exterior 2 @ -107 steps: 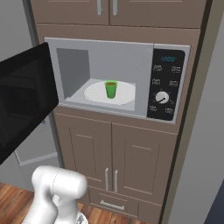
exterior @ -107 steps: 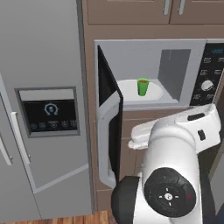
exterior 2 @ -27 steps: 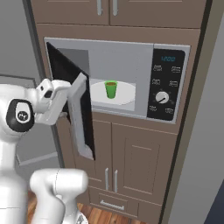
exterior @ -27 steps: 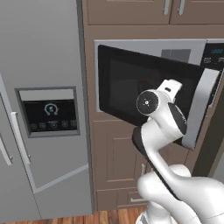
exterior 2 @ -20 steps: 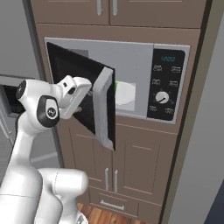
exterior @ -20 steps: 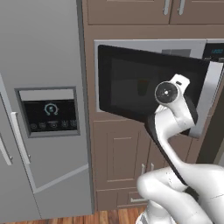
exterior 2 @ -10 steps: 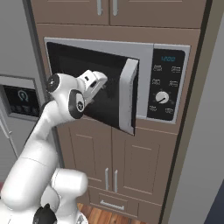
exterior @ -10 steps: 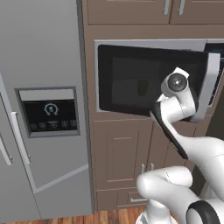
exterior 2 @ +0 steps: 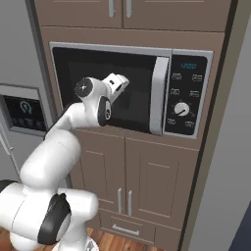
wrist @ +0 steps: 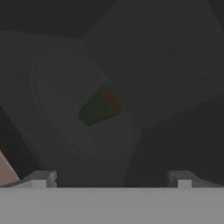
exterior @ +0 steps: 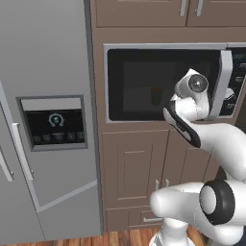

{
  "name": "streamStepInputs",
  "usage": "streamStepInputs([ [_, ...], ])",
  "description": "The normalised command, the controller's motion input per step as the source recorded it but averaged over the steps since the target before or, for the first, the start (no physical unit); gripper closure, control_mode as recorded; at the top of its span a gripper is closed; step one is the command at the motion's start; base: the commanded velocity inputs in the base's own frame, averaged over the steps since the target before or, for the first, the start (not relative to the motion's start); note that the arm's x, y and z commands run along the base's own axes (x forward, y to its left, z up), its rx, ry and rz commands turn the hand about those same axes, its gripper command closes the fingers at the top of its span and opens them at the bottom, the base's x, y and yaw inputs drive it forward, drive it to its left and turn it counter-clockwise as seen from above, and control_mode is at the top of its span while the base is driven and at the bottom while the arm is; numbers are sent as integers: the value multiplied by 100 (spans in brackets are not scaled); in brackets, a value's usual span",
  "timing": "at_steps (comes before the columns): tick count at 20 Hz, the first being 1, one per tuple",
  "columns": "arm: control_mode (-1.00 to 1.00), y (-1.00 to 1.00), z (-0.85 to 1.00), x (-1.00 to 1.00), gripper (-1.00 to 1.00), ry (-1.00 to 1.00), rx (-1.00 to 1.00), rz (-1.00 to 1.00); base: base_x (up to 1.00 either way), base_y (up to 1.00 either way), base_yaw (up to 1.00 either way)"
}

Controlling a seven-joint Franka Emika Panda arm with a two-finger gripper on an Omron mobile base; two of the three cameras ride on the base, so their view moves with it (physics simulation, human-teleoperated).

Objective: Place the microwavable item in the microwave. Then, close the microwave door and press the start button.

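Note:
The microwave door (exterior 2: 139, 68) lies flat against the silver frame of the microwave (exterior 2: 132, 48), its vertical handle (exterior 2: 158, 95) beside the black control panel (exterior 2: 190, 98) with its knob (exterior 2: 182, 109). My gripper (exterior 2: 119, 81) is up against the dark glass, open with nothing between its fingers. In the hand view the gripper (wrist: 113, 179) faces the window, and the green cup (wrist: 101, 106) shows dimly through it on the turntable. The cup (exterior: 156, 95) is a faint shape behind the door glass (exterior: 144, 84) in the left base view.
A grey fridge (exterior: 48, 57) with a dispenser panel (exterior: 54, 124) stands left of the microwave. Brown cabinet doors (exterior 2: 147, 181) sit below it and more cabinets (exterior 2: 122, 12) above. A grey wall (exterior 2: 230, 147) closes the right side.
The door has swung from wide open to flat against the frame, with my hand following it toward the microwave. The cup is now behind the glass.

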Motion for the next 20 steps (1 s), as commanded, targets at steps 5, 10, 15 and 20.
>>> streamStepInputs([
  [5,-100,-8,0,61,-100,-4,4,12,0,0,0],
  [10,-100,-3,0,54,-100,-4,3,11,0,0,0],
  [15,-100,0,0,41,-100,0,1,8,0,0,0],
  [20,-100,0,0,-56,-100,0,0,1,0,0,0],
])
